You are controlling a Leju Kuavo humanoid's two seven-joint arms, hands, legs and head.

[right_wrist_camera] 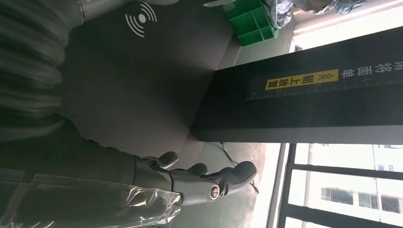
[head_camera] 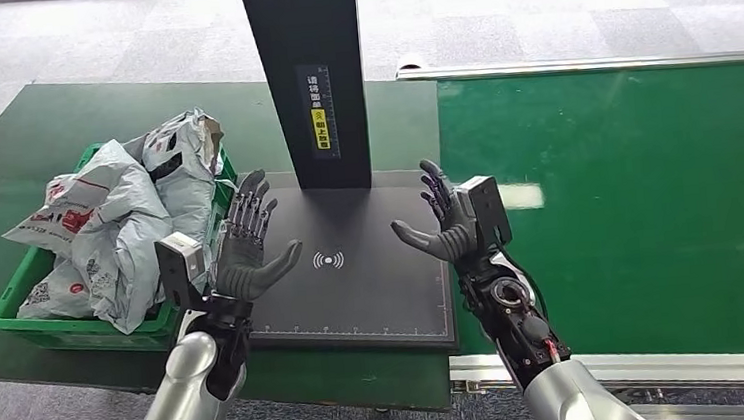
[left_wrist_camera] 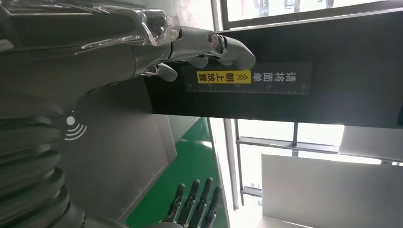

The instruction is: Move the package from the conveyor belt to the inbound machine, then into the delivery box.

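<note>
Head view. The left hand (head_camera: 247,242) and the right hand (head_camera: 446,219) hover above the black scan pad (head_camera: 354,292) of the inbound machine, palms turned toward each other, fingers spread and pointing away from the robot, thumbs reaching inward. Both hands are open and hold nothing. The wireless mark (head_camera: 328,261) printed on the pad lies between the two thumbs. The machine's black post (head_camera: 307,75) rises from the far edge of the pad and carries a label (head_camera: 319,114) with a yellow band.

To the left of the pad, just beside the left hand, stands the green box (head_camera: 66,329) on the dark green bench (head_camera: 31,136). It is heaped with grey packages (head_camera: 123,225), some with red print; the pile rises above the box rim.

To the right of the pad runs the green belt (head_camera: 649,208), edged by metal rails at its near and far sides. A pale patch of reflected light sits on it near the right hand.

Left wrist view. The left hand's fingers extend in front of the post, above the pad; the fingertips (left_wrist_camera: 195,199) of the right hand show beyond the pad's edge.

Right wrist view. The right hand's thumb (right_wrist_camera: 223,180) stretches over the pad, and a corner of the box with packages shows past the pad.
</note>
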